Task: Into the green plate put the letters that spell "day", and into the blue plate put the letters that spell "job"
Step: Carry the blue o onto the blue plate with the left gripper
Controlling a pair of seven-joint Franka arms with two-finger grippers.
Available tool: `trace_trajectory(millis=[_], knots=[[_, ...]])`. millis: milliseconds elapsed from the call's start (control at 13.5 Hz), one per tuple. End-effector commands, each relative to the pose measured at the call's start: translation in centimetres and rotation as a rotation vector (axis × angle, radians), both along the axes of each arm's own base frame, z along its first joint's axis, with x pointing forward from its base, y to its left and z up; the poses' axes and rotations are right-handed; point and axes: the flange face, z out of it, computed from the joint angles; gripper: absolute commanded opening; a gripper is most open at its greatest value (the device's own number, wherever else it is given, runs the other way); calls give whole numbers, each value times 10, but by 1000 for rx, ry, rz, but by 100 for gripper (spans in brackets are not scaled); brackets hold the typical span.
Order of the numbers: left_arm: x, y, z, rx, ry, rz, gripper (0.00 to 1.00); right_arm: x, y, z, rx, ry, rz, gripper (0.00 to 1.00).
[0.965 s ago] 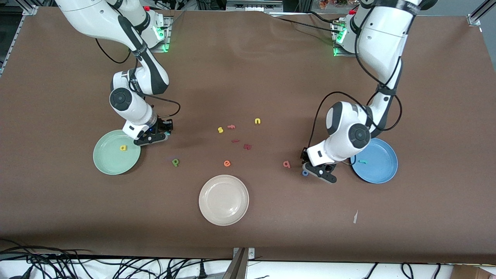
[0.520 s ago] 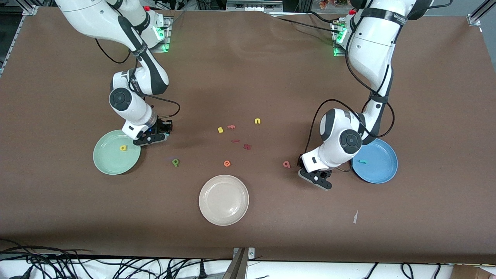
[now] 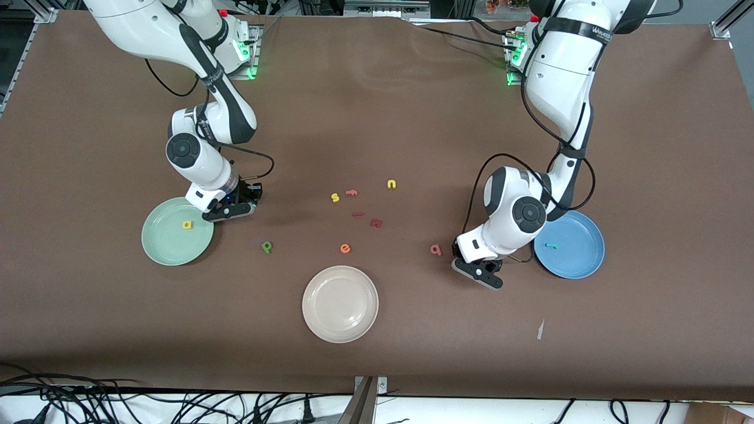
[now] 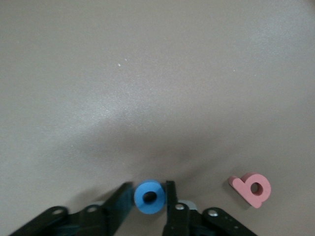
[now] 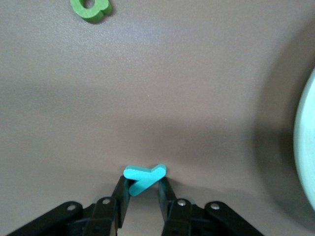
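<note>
Plates first: green plate (image 3: 177, 231) at the right arm's end of the table (image 3: 377, 106), blue plate (image 3: 569, 244) at the left arm's end, cream plate (image 3: 340, 304) between them and nearest the front camera. Yellow "a" (image 3: 187, 224) lying in the green plate; teal "j" (image 3: 551, 245) lying in the blue plate.

Left gripper (image 4: 149, 197) down at the table just beside the blue plate, fingers clamped on the blue "o" (image 4: 148, 197), one pad on each side of the ring. Right gripper (image 5: 143, 184) low beside the green plate's rim, fingers pinched on the teal "y" (image 5: 143, 177), gripped near its stem with the arms sticking out past the tips.

Still loose on the table: pink "b" (image 3: 435, 249) near the left gripper, green "d" (image 3: 267, 247) between the green and cream plates. Distractors clustered mid-table: orange "e" (image 3: 345, 248), yellow "s" (image 3: 334, 197), yellow "n" (image 3: 392, 184), pink "f" (image 3: 352, 192), two dark red letters (image 3: 376, 222).

Risks, as judged: "y" held off-centre, so likely to twist or slip out on lifting and land short of the plate. "o" round and soft, so liable to squirt free under a hard squeeze. Nudging the nearby "b" on lift-off possible, given how near it lies.
</note>
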Motion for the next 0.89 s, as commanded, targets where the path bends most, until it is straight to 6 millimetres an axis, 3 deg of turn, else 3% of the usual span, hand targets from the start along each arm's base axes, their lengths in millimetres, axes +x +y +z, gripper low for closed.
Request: trace_trajectory(millis=[0, 148, 297, 594, 817], knots=[[3, -3, -8, 18, -12, -21, 10, -3, 3, -12, 8, 1, -13, 28], [6, 3, 2, 21, -14, -18, 7, -3, 3, -12, 8, 1, -15, 28], [9, 19, 31, 20, 31, -6, 7, -3, 3, -12, 8, 1, -13, 27], [8, 94, 85, 89, 159, -11, 7, -3, 3, -11, 8, 1, -16, 23], [-9, 153, 84, 132, 197, -69, 7, -3, 3, -10, 8, 2, -16, 21]])
